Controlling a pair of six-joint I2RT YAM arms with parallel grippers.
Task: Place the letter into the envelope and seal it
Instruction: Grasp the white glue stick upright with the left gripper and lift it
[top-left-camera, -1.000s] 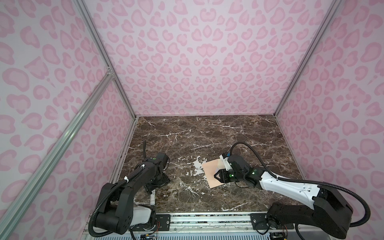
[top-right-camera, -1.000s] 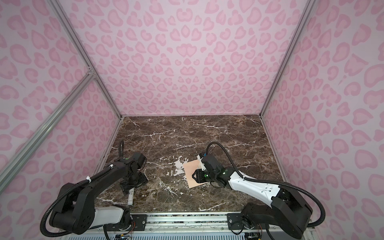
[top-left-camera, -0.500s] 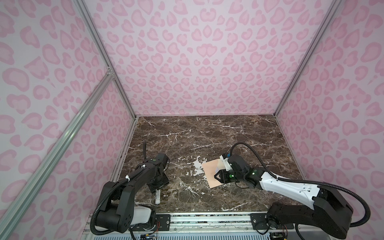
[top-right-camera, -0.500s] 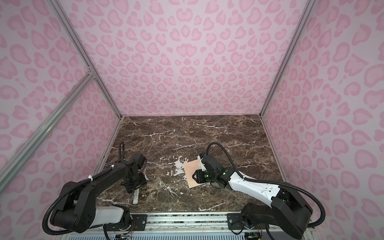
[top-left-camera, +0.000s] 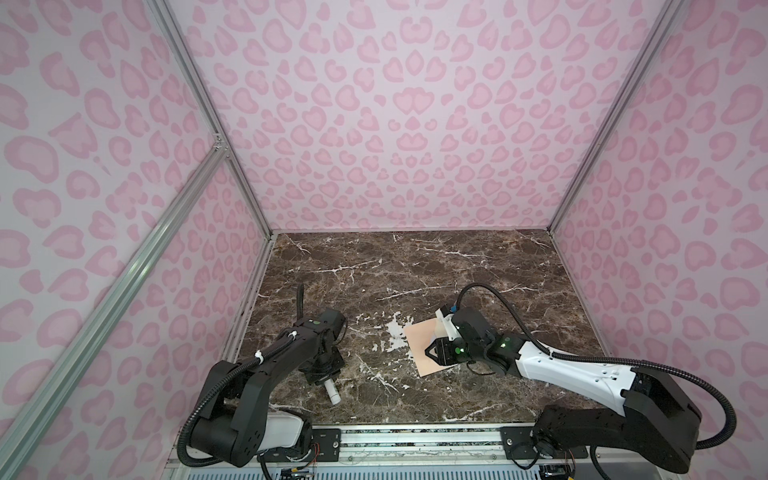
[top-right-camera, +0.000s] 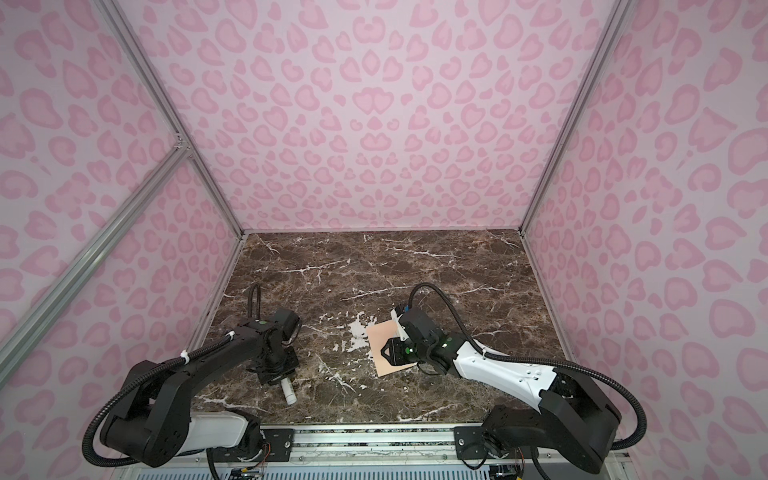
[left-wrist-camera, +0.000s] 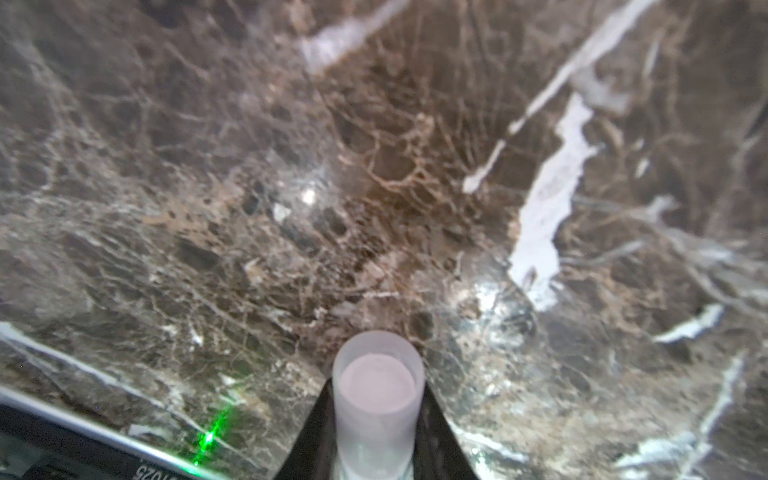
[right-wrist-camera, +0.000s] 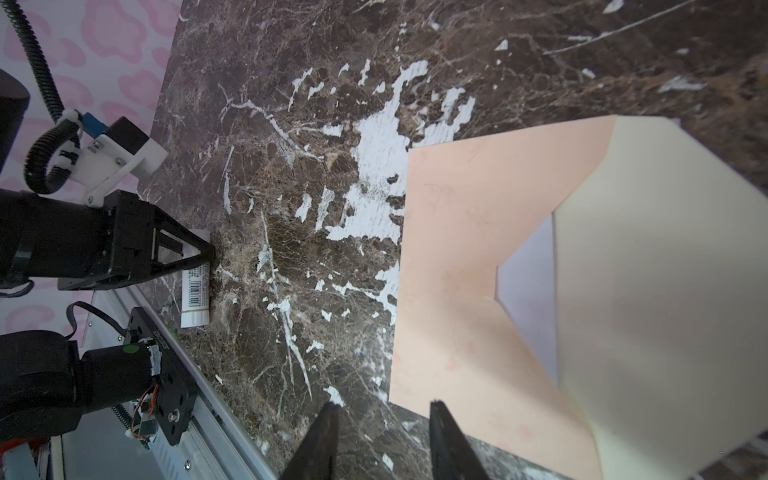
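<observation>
In both top views we see the left gripper (top-left-camera: 325, 374) clamped on a white glue stick (top-left-camera: 332, 390) lying on the marble table (top-left-camera: 415, 270). The right gripper (top-left-camera: 426, 352) sits over the peach envelope (top-left-camera: 417, 336). In the left wrist view, its fingers (left-wrist-camera: 432, 424) press both sides of the glue stick. In the right wrist view we find the right jaws apart and empty (the flap (right-wrist-camera: 665, 291) lies open), and the letter (right-wrist-camera: 528, 286) is tucked inside the envelope.

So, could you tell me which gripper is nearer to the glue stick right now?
Left. The left gripper straddles the glue stick, fingers against both its sides; the right gripper is across the table, over the envelope.
</observation>
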